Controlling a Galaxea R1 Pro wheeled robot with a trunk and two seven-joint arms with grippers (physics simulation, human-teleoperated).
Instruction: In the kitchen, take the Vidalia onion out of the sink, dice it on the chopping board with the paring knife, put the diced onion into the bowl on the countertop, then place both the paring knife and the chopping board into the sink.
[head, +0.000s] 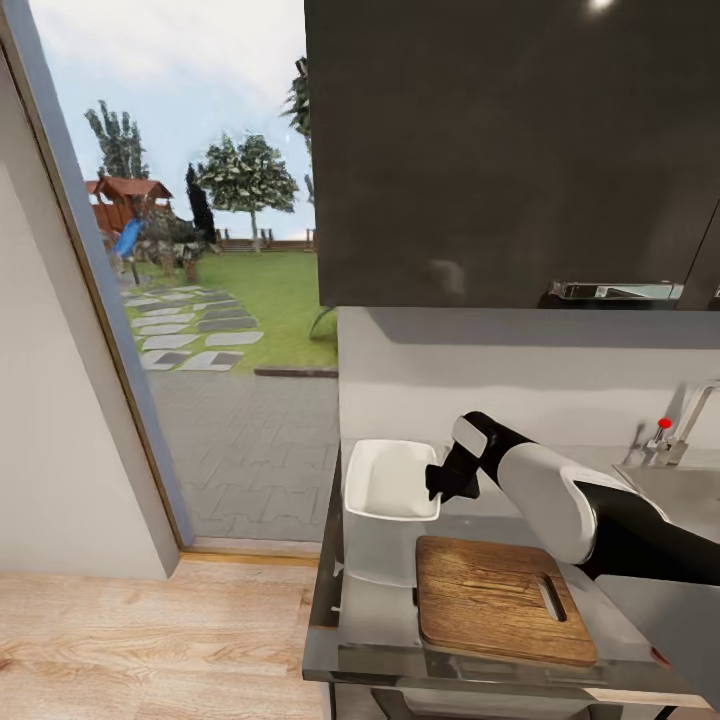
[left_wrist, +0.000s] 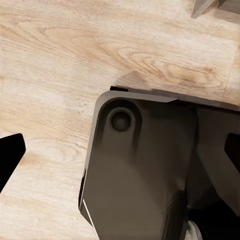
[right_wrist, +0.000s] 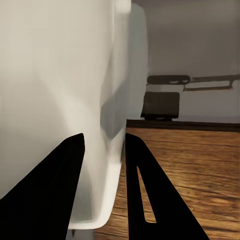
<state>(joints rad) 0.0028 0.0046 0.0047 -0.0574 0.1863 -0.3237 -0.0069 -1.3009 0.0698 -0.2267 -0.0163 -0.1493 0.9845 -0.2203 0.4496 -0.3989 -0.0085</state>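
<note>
Head view: right gripper pinches the rim of the shallow white squarish bowl

Bowl is held above the smooth grey countertop, at 10 o'clock from the brown wooden chopping board with its slot handle; the chrome tap of the grey steel sink shows at 2 o'clock. In the right wrist view the black fingers straddle the bowl's thin wall. Likely light, rigid, glossy and slippery, so a deep bite on the rim suits it. Left gripper hangs over the pale wood floor, fingers spread wide and empty
</note>
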